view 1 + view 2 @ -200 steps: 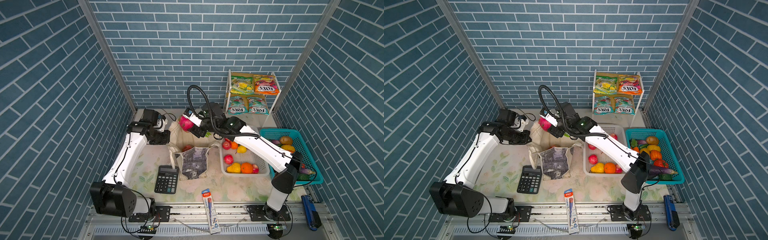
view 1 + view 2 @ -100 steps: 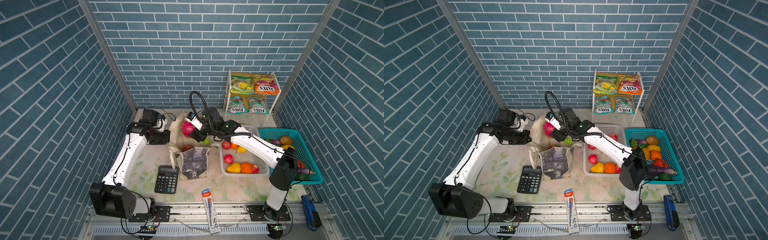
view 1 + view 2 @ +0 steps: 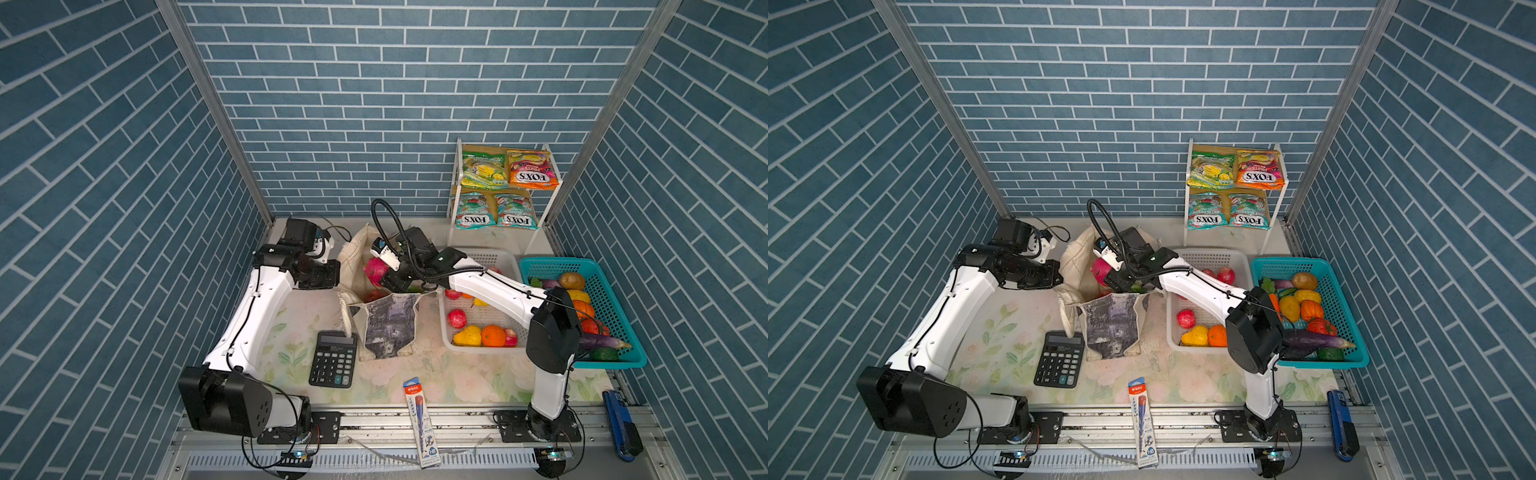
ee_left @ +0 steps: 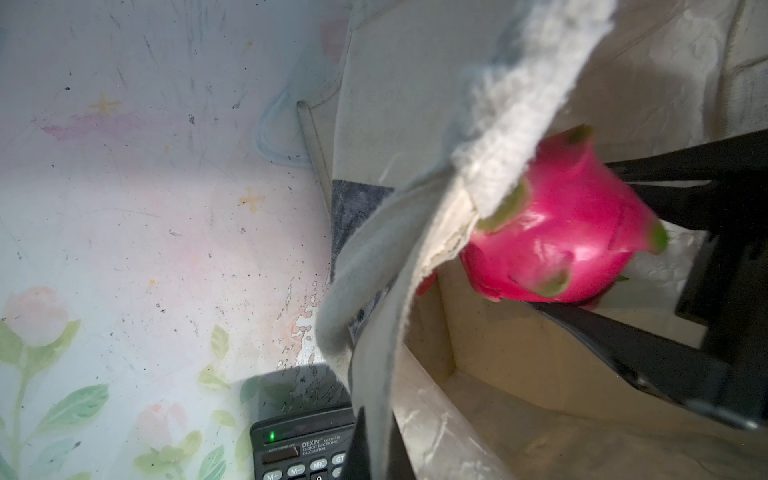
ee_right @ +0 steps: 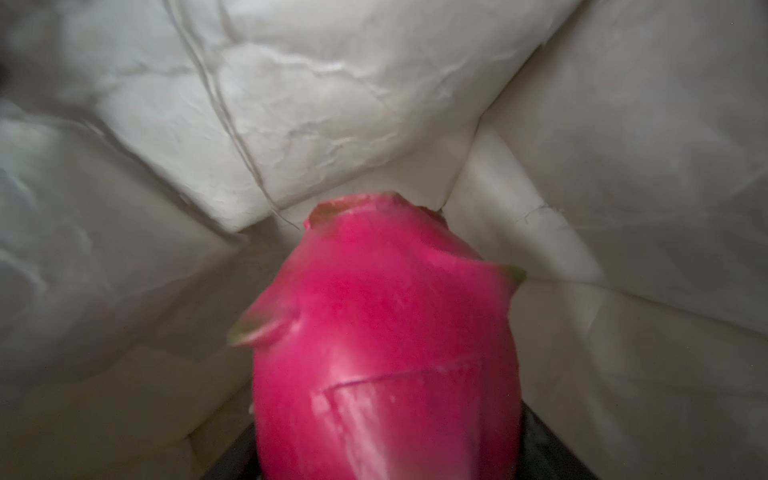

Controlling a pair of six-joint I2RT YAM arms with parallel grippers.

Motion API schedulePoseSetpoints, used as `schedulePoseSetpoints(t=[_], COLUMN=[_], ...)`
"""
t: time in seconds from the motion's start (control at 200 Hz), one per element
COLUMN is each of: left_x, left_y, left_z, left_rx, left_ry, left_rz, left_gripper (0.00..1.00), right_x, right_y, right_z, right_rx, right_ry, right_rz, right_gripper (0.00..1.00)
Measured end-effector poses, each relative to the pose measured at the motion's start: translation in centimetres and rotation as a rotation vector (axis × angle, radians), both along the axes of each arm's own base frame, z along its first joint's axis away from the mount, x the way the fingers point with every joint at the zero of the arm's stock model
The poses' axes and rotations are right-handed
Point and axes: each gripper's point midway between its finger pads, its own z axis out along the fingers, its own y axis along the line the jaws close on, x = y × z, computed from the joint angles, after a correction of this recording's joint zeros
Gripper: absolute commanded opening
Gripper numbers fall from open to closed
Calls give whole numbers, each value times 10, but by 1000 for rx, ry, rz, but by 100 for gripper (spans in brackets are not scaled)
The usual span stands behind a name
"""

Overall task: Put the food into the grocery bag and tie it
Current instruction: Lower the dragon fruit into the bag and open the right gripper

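My right end effector [image 3: 381, 272] grips dragon fruit [image 4: 561, 232], jaws wide, inside the bag [image 3: 390, 328] mouth; left end effector [image 3: 336, 275] pinched shut on bag edge. I judge the fruit light, rigid, glossy, so slippery; best gripped across the belly; bag floppy.

Pink, green-tipped dragon fruit [image 4: 557, 245]; cream bag [image 3: 390, 328], grey print panel; black calculator [image 3: 333, 363].

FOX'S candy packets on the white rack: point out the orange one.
The orange packet, on the upper shelf of the rack, right of the green packet in a top view. The two teal packets sit below.
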Motion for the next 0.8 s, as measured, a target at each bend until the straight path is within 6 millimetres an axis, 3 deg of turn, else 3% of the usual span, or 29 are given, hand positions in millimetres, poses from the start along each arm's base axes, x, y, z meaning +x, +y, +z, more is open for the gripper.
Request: schedulePoseSetpoints(t=[0.205, 0.335, 0.42, 0.8], left_x=[-1, -1, -1, -1], left_y=[-2, -3, -3, -5], left_z=[1, 3, 4, 5], left_rx=[-10, -18, -20, -29], left_ry=[-2, -7, -9, -11], left_rz=[-3, -6, -6, -11], left_gripper=[0, 0, 0, 0], right_x=[8, 11, 11, 14], right_y=[8, 11, 13, 20], right_z=[-37, -50, -53, -43], right_rx=[-56, -71, -71, -68], right_ry=[40, 54, 53, -19], right_rz=[-6, -10, -8, -16], right_gripper=[71, 87, 93, 99])
